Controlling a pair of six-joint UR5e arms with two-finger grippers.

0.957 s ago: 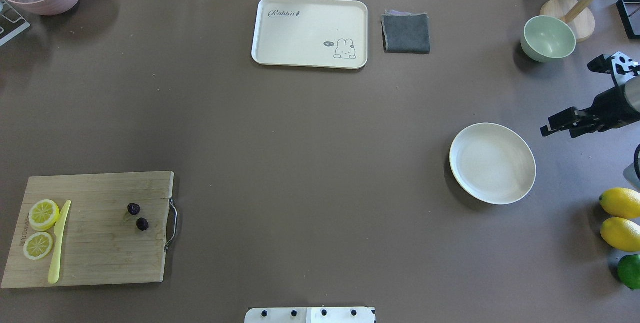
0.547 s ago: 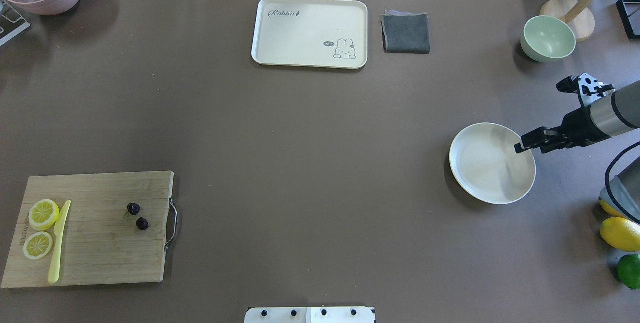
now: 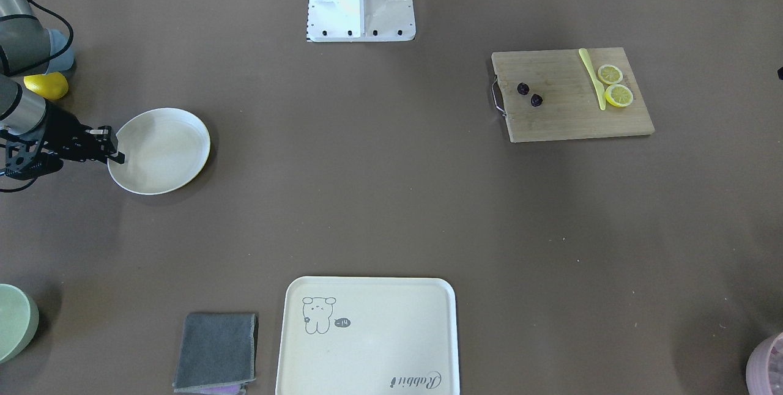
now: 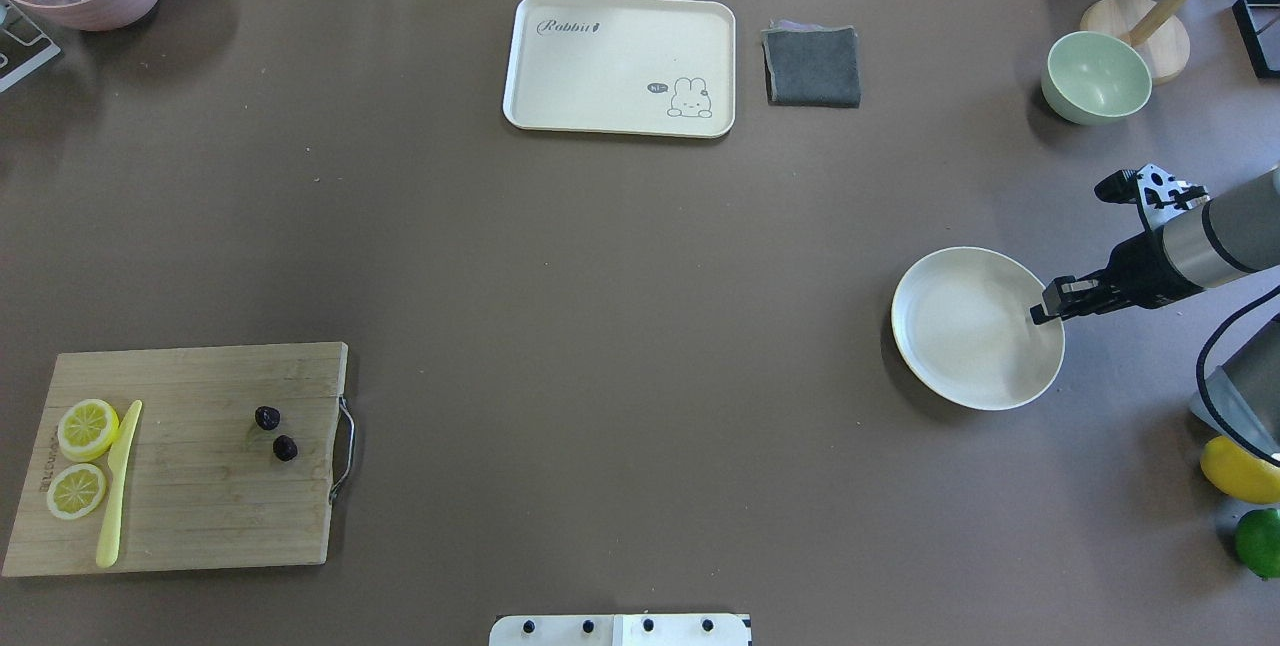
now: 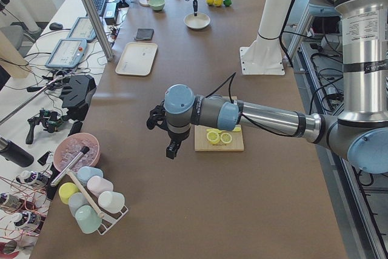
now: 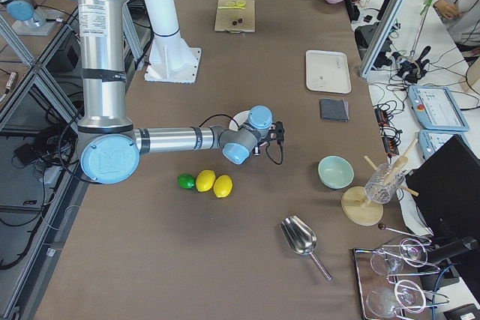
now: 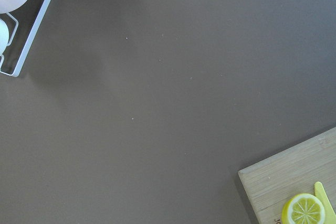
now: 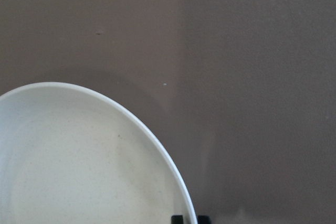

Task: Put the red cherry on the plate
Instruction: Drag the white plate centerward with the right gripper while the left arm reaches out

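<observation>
No step is complete. The cutting board [image 4: 200, 486] lies on the robot's left. The plate [image 4: 960, 336] sits bare, well apart, its rim pinched between the right gripper's [image 4: 1047, 306] jaws. The left gripper's [image 5: 172, 149] jaws cannot be judged. The red cherry [image 4: 285, 448] rests ungrasped on the board.

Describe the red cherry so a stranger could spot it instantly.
Look at the wooden cutting board on the robot's left. Near its metal handle lies the red cherry, two tiny balls. They are almost black, far smaller than the yellow lemon slices at the board's other end.
</observation>
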